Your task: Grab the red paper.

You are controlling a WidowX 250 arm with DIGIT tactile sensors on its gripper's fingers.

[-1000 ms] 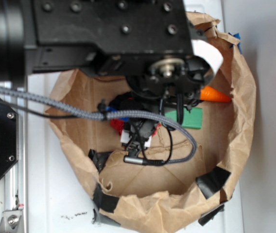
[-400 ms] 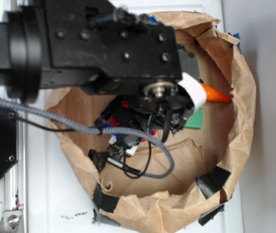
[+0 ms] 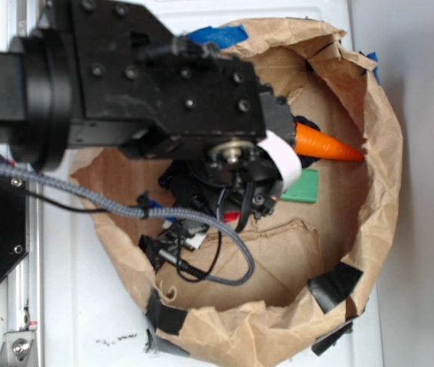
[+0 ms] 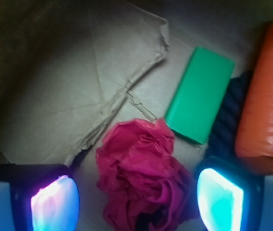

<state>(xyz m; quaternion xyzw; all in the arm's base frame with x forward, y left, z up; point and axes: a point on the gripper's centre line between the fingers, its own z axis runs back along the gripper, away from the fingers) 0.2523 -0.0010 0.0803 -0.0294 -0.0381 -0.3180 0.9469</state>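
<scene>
Apparently poised for pickup: claw [image 4: 136,199] spread wide, pads [image 4: 55,204] low at frame's bottom corners, straddling red paper [image 4: 143,180] at lower centre on bag floor [image 4: 55,96], green block [image 4: 200,94] and orange cone [image 4: 266,106] upper right, untouched.

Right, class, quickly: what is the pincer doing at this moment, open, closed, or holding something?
Pincer: open, holding nothing; the red paper lies between its two fingers, not yet clamped.
</scene>
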